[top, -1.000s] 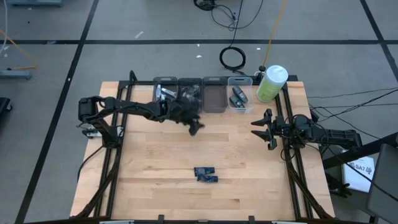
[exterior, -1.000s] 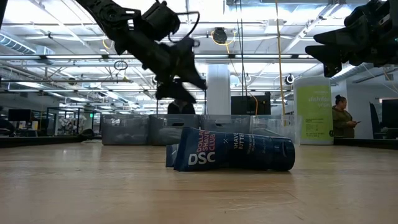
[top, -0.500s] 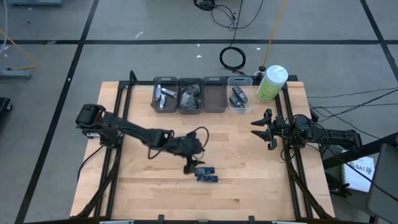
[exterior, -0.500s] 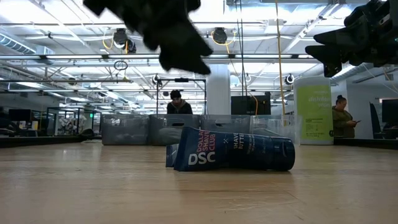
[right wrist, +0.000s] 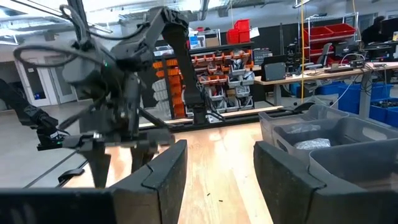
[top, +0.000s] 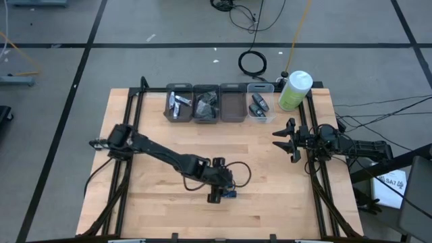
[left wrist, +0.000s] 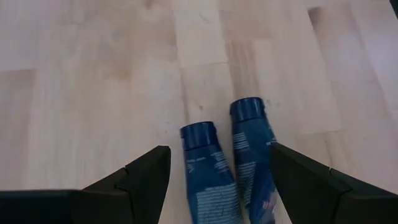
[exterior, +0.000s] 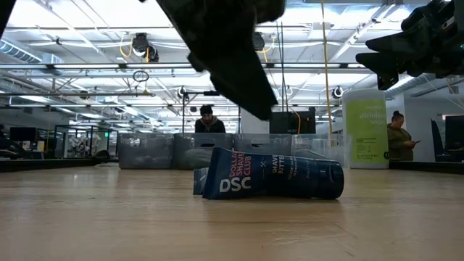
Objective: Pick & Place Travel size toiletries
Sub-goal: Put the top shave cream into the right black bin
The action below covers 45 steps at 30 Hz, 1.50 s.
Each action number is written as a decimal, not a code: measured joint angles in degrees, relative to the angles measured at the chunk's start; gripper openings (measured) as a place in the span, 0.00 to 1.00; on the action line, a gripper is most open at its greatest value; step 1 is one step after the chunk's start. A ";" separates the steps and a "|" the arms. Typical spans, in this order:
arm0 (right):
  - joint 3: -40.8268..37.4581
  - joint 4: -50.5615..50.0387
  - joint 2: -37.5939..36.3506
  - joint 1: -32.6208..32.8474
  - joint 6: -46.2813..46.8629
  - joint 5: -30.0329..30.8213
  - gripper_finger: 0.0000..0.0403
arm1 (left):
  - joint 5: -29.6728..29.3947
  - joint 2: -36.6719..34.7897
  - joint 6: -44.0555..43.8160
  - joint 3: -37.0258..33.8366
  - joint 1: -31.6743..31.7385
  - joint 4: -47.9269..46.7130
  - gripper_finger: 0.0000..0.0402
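Two small dark blue tubes (top: 223, 190) lie side by side on the wooden table, in its near middle. In the low view they rest on their sides, showing white lettering (exterior: 270, 175). My left gripper (top: 216, 194) hovers open just above them. In the left wrist view (left wrist: 217, 180) its fingers stand on either side of both tubes (left wrist: 227, 165) without touching. My right gripper (top: 283, 140) waits open at the table's right side, raised above the table in the low view (exterior: 388, 61).
Four clear bins (top: 219, 104) line the far edge, three of them holding small dark and white items. A big green bottle with a white cap (top: 295, 90) stands at the far right corner. Bare wood surrounds the tubes. People show in the room beyond (exterior: 399, 135).
My left gripper has swung from over the bins at the far edge toward the near edge and slightly right, coming down until it hangs over the two blue tubes. The tubes have not moved.
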 joint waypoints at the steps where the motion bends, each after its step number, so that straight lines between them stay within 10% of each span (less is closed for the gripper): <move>1: 0.01 -0.02 0.02 0.00 0.01 0.00 0.44 | 0.59 0.76 0.04 0.08 0.11 0.38 0.67; 25: -0.01 -0.03 0.02 -0.02 0.00 0.00 0.43 | -0.53 3.96 -24.49 0.04 1.44 -22.88 0.67; 37: 0.00 -0.02 0.01 0.00 0.00 0.00 0.44 | 1.17 4.42 -20.79 0.04 1.27 -23.88 0.67; 45: -0.01 -0.03 0.02 0.00 0.00 0.00 0.44 | 1.24 4.37 -20.90 -0.35 1.27 -23.61 0.45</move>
